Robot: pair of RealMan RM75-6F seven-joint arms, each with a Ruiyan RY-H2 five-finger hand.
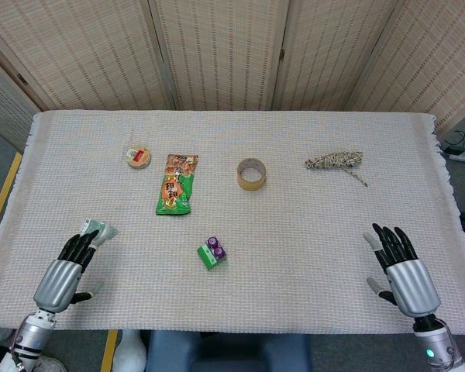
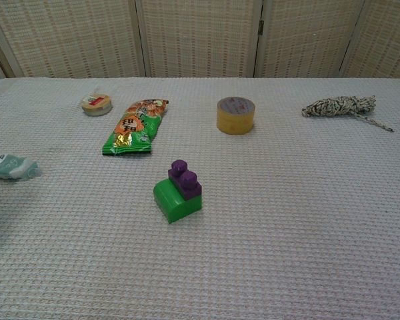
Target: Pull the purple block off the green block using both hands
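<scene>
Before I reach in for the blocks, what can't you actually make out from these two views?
- Both hands, chest view: outside the frame but for a left fingertip; only the head view shows the rest.
- Join between purple block and green block: hidden under the purple one.
- Small packet, head view: partly covered by left fingertips; contact unclear.
- Snack bag print: too small to read.
</scene>
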